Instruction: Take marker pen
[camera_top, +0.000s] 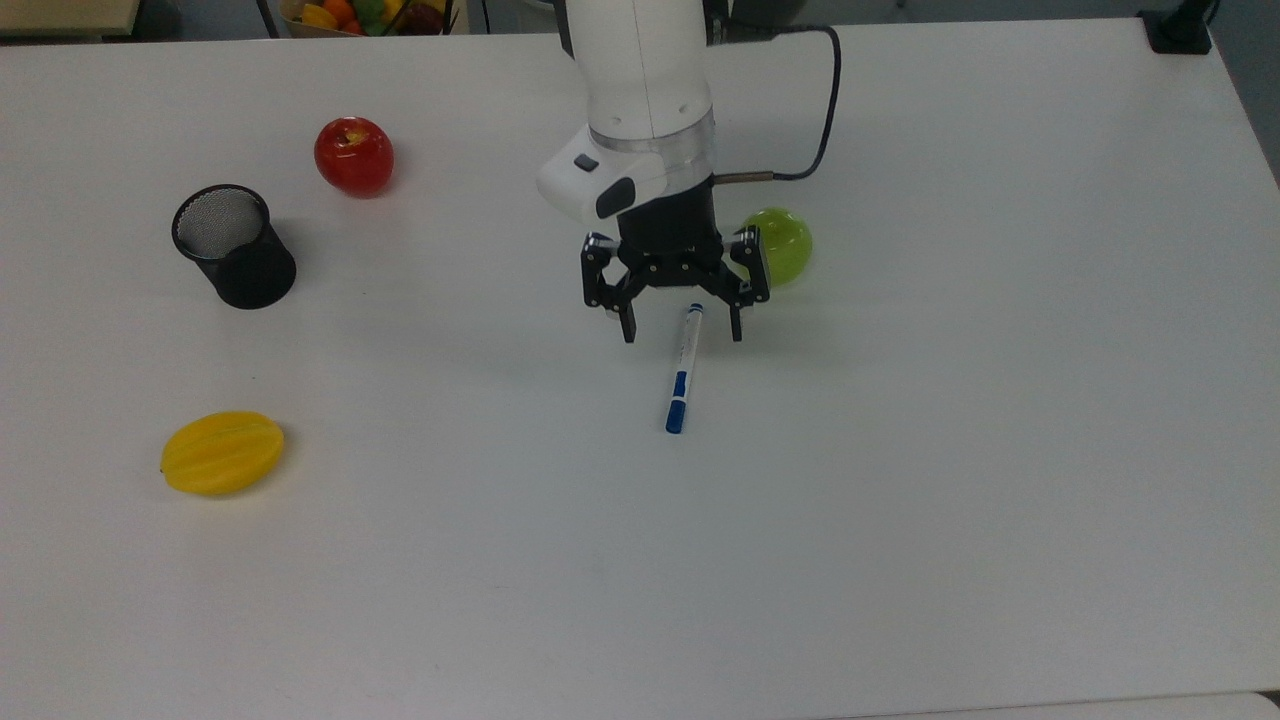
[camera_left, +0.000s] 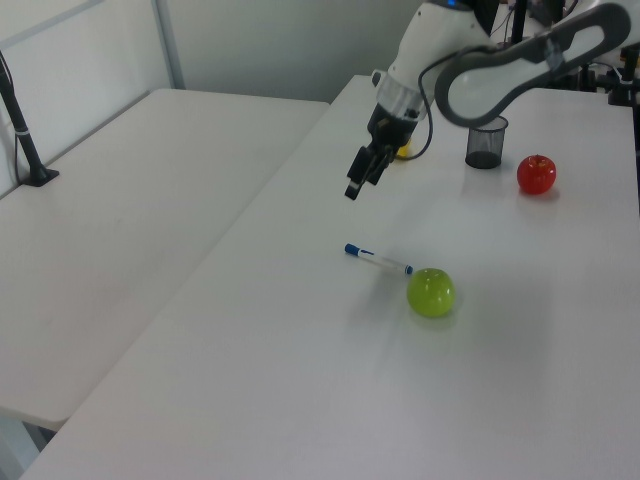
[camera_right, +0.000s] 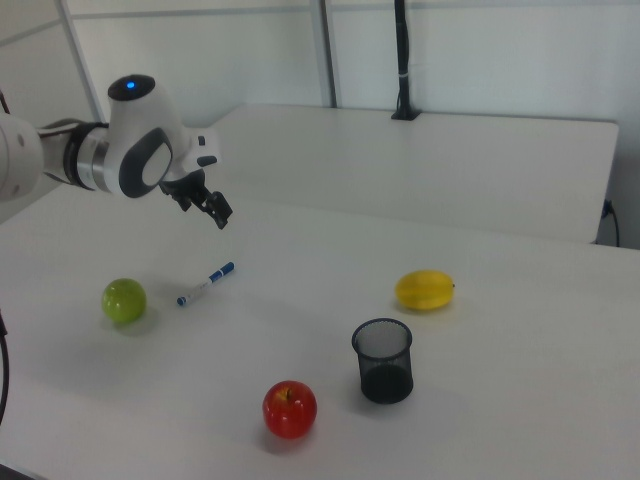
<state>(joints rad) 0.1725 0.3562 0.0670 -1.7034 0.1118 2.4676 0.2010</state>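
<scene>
The marker pen (camera_top: 684, 368) lies flat on the white table (camera_top: 900, 500), its blue cap toward the top view's bottom; it also shows in the left view (camera_left: 378, 260) and the right view (camera_right: 205, 284). My gripper (camera_top: 682, 335) hangs open above the pen's uncapped end, its two fingers spread wide to either side and nothing between them. In the left view the gripper (camera_left: 352, 190) is well above the table, apart from the pen. In the right view the gripper (camera_right: 221, 217) is above and beyond the pen.
A green apple (camera_top: 780, 245) rests just past the pen's far end, at the top view's right of the gripper. A red apple (camera_top: 354, 156), a black mesh cup (camera_top: 232, 247) and a yellow fruit (camera_top: 222, 452) stand on the top view's left.
</scene>
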